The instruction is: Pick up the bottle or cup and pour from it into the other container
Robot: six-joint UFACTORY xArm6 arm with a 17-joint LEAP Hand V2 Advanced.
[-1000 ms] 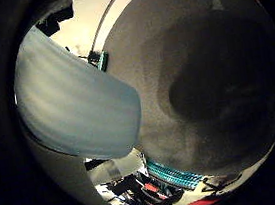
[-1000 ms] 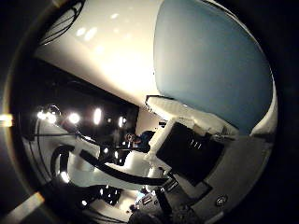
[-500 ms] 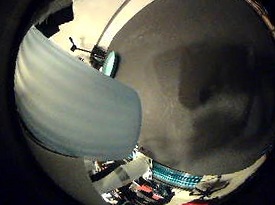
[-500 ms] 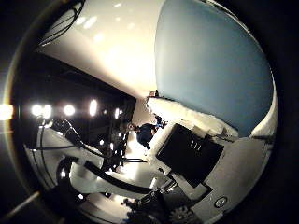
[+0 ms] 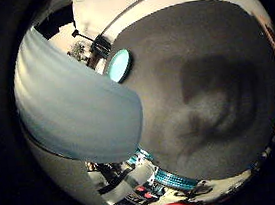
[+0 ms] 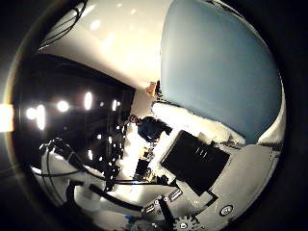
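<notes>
A light blue cup (image 5: 73, 115) lies right against my palm and fills much of both palm views; its smooth side (image 6: 216, 72) shows beside the thumb. My hand (image 6: 207, 168), of white and black parts, is curled against the cup's side and holds it above the table. A round teal container (image 5: 119, 66) stands on the grey mat (image 5: 210, 38), apart from the cup and some way from the hand. A dark shadow (image 5: 218, 102) falls on the mat under the hand.
A black stand (image 5: 95, 44) rises just behind the teal container at the mat's edge. A teal ribbed object (image 5: 174, 179) and mixed clutter lie past the mat's other edge. The thumb side view looks out at the ceiling and room lights.
The whole picture has swung, so the hand has turned and moved with the cup. The teal container now shows more past the cup's edge. The cup stays fixed against the palm.
</notes>
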